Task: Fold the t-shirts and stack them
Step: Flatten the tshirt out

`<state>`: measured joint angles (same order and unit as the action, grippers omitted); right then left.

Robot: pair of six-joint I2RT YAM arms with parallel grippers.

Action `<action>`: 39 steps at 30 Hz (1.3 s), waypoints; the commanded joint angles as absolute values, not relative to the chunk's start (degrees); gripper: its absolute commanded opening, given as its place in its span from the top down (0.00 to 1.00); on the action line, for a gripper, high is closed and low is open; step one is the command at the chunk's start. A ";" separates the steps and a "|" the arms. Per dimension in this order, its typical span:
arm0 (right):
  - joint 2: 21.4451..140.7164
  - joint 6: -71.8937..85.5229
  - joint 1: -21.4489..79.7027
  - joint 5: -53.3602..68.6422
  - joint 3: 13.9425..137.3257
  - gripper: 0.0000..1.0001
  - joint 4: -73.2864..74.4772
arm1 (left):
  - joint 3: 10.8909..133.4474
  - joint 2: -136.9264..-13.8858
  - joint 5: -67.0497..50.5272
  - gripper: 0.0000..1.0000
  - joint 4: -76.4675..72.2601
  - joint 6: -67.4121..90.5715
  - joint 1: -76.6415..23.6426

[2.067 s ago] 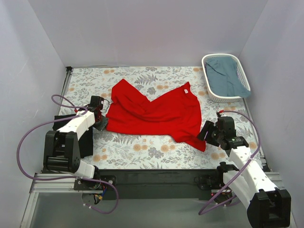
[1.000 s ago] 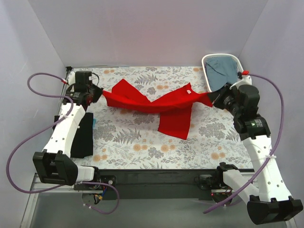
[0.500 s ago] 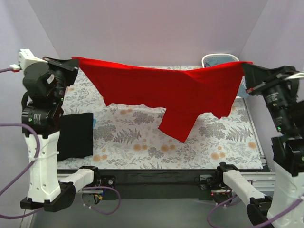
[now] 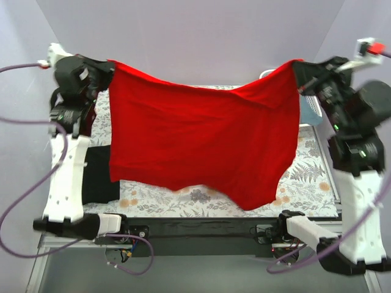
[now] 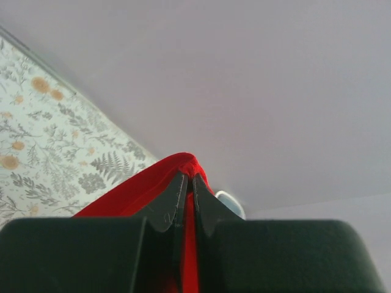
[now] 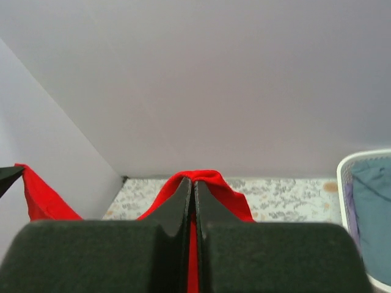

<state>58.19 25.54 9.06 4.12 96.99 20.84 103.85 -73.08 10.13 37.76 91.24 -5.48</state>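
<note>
High above the bench, left fingers and right fingers pinch the red t-shirt by its corners; limp, light cloth.

T-shirt between left hand and right hand

My end effector is pinched tight on a fold of the red t-shirt. Beyond lies the floral bench, and a white basket of blue-grey cloth sits at right.
</note>
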 commanded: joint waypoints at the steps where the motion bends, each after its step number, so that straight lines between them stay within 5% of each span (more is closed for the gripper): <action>1: 65.46 25.49 8.96 8.33 93.09 0.99 9.42 | 99.33 -81.01 7.92 1.00 29.82 88.95 -5.45; 4: 73.54 25.14 8.96 11.58 94.39 0.99 3.36 | 99.92 -87.08 4.76 1.00 22.69 87.90 -4.75; 8: 85.31 23.21 8.96 13.80 105.16 0.99 0.53 | 116.30 -102.61 0.46 1.00 21.71 87.45 -2.91; 15: 88.16 20.48 8.96 11.69 116.80 0.99 -7.29 | 138.96 -111.19 -8.87 1.00 18.30 87.19 4.56; 21: 84.12 19.86 8.96 10.99 110.94 0.99 -10.10 | 126.23 -103.46 -9.76 1.00 11.52 85.96 6.68; 32: 63.74 24.43 8.96 8.35 61.21 0.99 -11.95 | 75.75 -87.21 -11.16 1.00 4.40 90.61 6.68; 39: 53.09 28.03 8.79 8.08 37.02 0.99 -9.15 | 54.60 -85.51 -13.35 1.00 4.22 94.04 6.77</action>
<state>57.98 25.65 9.02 8.71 40.88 -6.31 58.70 -89.54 -11.51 6.13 92.47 6.52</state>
